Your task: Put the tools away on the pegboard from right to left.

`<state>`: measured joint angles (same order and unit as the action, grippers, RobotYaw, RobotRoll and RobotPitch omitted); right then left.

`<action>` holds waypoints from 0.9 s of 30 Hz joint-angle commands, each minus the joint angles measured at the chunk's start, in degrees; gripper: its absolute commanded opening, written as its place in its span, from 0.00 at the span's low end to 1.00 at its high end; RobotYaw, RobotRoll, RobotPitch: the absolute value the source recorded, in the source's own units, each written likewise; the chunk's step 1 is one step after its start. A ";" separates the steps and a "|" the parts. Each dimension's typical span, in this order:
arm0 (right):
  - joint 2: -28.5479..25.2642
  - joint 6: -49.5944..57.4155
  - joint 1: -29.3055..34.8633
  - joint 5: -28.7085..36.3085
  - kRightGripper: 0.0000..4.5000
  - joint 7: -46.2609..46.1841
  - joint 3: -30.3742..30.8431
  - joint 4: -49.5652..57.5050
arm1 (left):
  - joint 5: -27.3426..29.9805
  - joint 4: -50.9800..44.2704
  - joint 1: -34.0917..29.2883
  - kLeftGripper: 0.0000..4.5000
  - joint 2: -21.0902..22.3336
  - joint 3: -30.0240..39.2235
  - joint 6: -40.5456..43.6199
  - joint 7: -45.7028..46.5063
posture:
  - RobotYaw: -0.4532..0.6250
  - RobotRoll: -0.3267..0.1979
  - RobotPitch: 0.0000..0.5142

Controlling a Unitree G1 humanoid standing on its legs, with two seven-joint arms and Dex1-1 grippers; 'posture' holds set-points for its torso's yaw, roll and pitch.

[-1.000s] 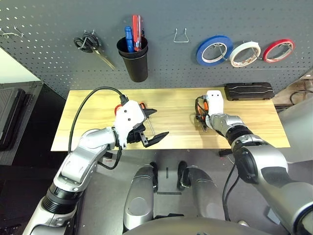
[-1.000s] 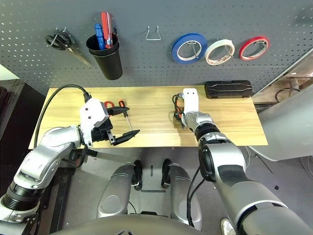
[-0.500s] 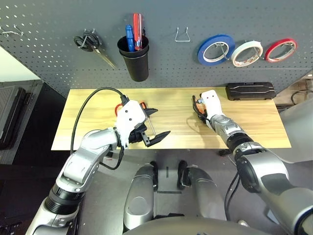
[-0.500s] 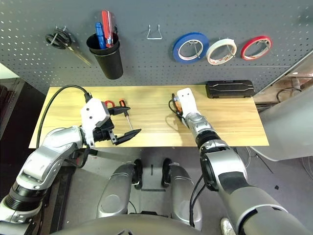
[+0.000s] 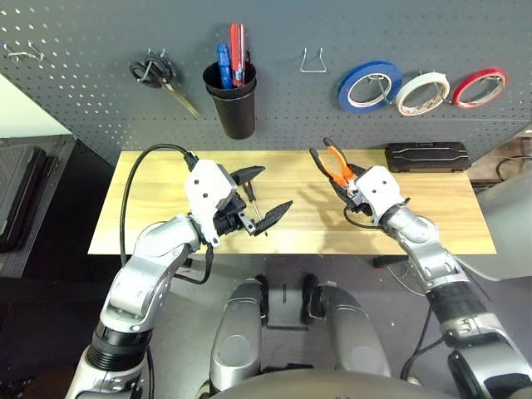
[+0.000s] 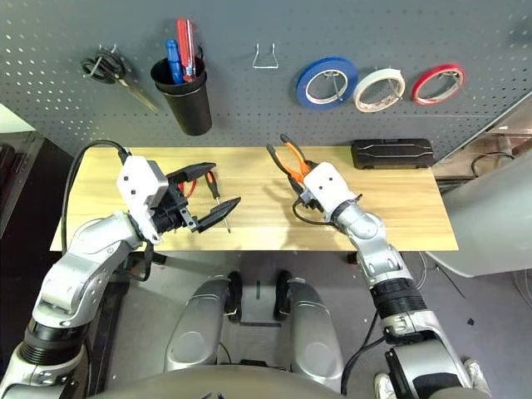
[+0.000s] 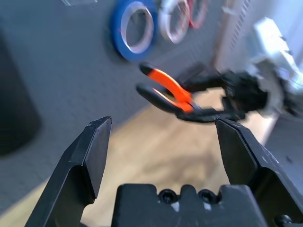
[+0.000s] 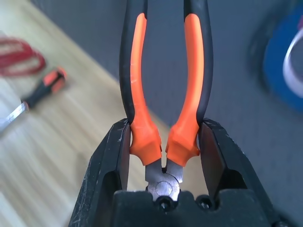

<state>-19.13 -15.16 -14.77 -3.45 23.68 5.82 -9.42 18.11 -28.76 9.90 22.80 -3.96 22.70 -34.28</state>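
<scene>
While the white tape roll (image 5: 421, 92) already hangs on the pegboard (image 5: 83, 91) between a blue roll (image 5: 369, 85) and a red one (image 5: 479, 86), the right gripper (image 8: 163, 142) has its jaws clamped on the pliers (image 5: 333, 166), gripping both orange-and-black handles just above the pivot so that the handles squeeze together and point up and away toward the board. Held by that end, the tool is lifted clear of the worktop (image 5: 291, 218) with its long handles leading, which looks suited to slipping them over the bare wire hook (image 5: 312, 61) that stands above and a little to the left of them; this would be the second item in a right-to-left order, and my judgement is that the carry to the board is the step in hand. The left gripper (image 5: 261, 193) hangs over the left part of the worktop with its jaws wide apart and nothing between them, probably waiting its turn near the things that remain on its side. Those are the screwdriver (image 6: 214, 188), lying flat on the wood just under the left jaws, and the red-handled scissors (image 6: 189, 184), partly hidden behind the same gripper. Further left on the board, a black cup (image 5: 232, 103) holds a blue and a red tool, and black scissors (image 5: 155, 74) hang on a hook; a black case (image 5: 423, 155) lies at the back right of the worktop, well apart from the work.
</scene>
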 commanded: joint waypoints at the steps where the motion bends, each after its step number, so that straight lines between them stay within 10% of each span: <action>1: 0.10 -3.19 -1.09 1.92 0.50 -0.52 -1.77 5.82 | 1.50 -0.95 1.07 1.00 -0.79 1.25 0.11 1.28 | 0.62 0.62 0.34; 27: 10.56 -1.69 -33.57 2.05 0.50 -15.93 -6.38 -8.50 | 5.22 4.67 6.12 1.00 -0.27 6.12 -1.24 3.22 | 0.64 0.62 0.30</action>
<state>-8.85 -14.27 -46.58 -1.73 8.94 1.04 -16.22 24.18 -23.91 16.66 22.39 3.18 22.01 -30.83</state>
